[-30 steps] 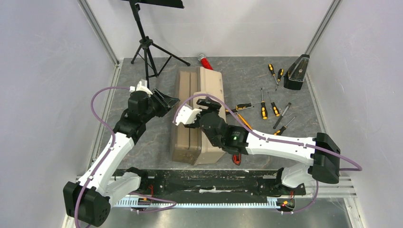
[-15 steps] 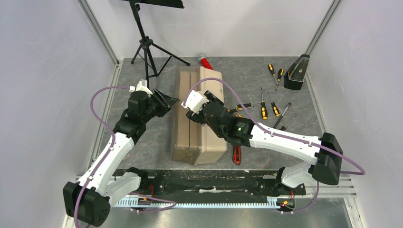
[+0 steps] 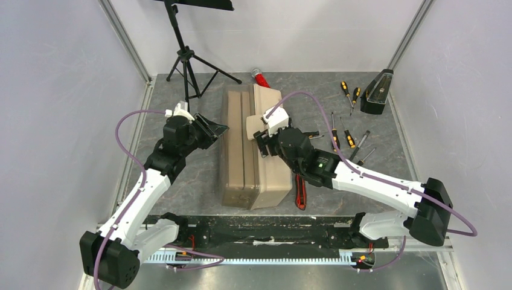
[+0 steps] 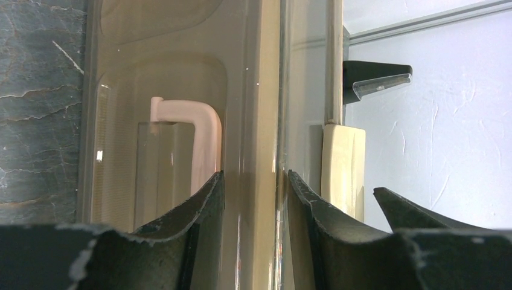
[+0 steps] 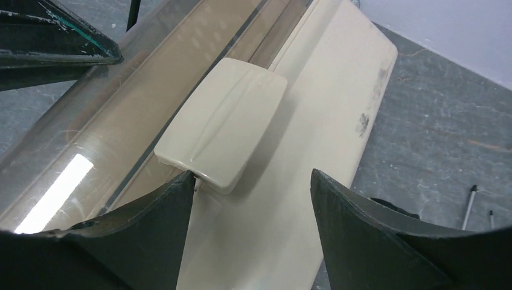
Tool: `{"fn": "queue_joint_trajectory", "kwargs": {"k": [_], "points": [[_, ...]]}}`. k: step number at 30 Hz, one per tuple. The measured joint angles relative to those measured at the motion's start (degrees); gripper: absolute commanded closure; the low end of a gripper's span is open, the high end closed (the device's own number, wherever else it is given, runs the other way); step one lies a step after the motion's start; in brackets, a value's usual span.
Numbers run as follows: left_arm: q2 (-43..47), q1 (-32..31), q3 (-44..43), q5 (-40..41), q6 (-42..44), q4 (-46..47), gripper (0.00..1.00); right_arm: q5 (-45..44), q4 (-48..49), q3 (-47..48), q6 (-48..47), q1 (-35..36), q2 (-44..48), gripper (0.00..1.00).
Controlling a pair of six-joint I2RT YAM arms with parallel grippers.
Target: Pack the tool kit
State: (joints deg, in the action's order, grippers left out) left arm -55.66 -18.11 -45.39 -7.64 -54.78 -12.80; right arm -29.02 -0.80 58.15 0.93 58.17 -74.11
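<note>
Both grippers are hovering open at the toolbox (image 3: 241, 175), which is lying closed on the table (image 3: 199, 181), and neither is holding anything. The left gripper (image 3: 216, 132) is waiting with its jaws parted at the box's left flank. In its wrist view the left gripper (image 4: 253, 181) is framing the tan seam ridge of the toolbox (image 4: 175, 72), which is running straight ahead through the gap between the fingers (image 4: 202, 208). Whether they are touching that ridge I cannot tell.

The right gripper (image 3: 261, 140) is reaching over the lid from the other side with its jaws spread wide. In its wrist view the right gripper (image 5: 253, 175) is facing the cream handle (image 5: 223, 130), which is sitting just ahead of the gap, with its near corner almost at the fingertip (image 5: 175, 199) on the view's left. Beyond the handle the pale lid (image 5: 344, 103) is stretching away from the jaws.

Behind the right jaws and off to their right, several black-orange screwdrivers (image 3: 335, 140) are lying loose on the table. A red utility knife (image 3: 300, 198) is lying beside the box's near right corner, under the right arm. Farther out past the screwdrivers, the metronome (image 3: 377, 90) is standing.
</note>
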Motion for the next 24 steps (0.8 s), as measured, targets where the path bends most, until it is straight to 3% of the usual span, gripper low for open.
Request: {"fn": "queue_joint_trajectory", "kwargs": {"k": [7,17,24], "points": [[0.07,-0.02,0.0,0.0,0.0,-0.17,0.76,3.96,-0.31,-0.2,0.76,-1.6,0.48,0.26],[0.09,-0.42,0.0,0.0,0.0,-0.09,0.76,6.16,-6.73,11.45,0.63,-2.32,-2.91,0.49],[-0.02,-0.74,-0.02,0.07,0.0,0.2,0.76,3.98,-10.95,14.56,2.05,-3.02,-6.88,0.54]]}}
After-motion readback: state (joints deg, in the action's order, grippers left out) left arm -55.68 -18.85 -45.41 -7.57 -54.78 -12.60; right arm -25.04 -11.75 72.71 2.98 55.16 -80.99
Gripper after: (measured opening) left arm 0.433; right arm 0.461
